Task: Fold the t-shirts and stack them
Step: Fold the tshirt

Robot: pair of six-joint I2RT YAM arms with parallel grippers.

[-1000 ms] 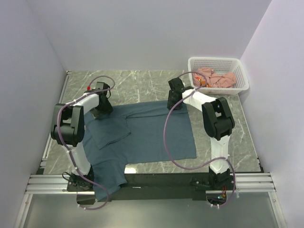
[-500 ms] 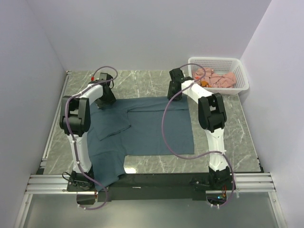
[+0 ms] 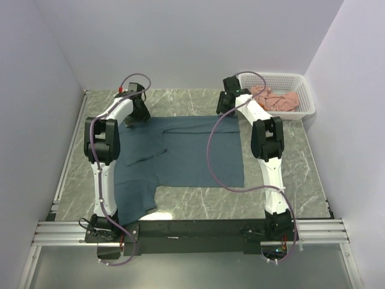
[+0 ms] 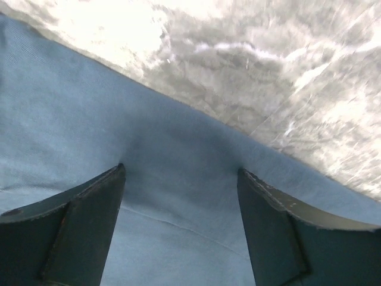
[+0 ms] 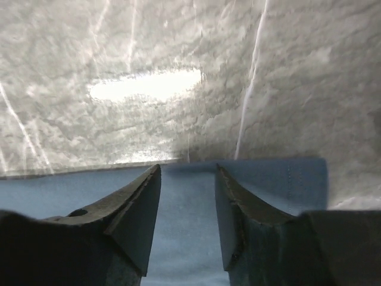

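Snagging is the risk: left and right jaws both stand spread, low over the slate-blue t-shirt's [image 3: 186,158] far edge, so a careless lift or slide could rumple the cloth.

Grey white-veined stone-look tabletop [image 3: 180,102], walled at back and both sides. Spread flat across the middle, a dark slate-blue soft cloth short-sleeved t-shirt [image 3: 192,153]: far edge straight, a flap folded over itself at left, near-left part reaching the near edge. At the far right corner, near the shirt, a white plastic lattice basket [image 3: 271,74].
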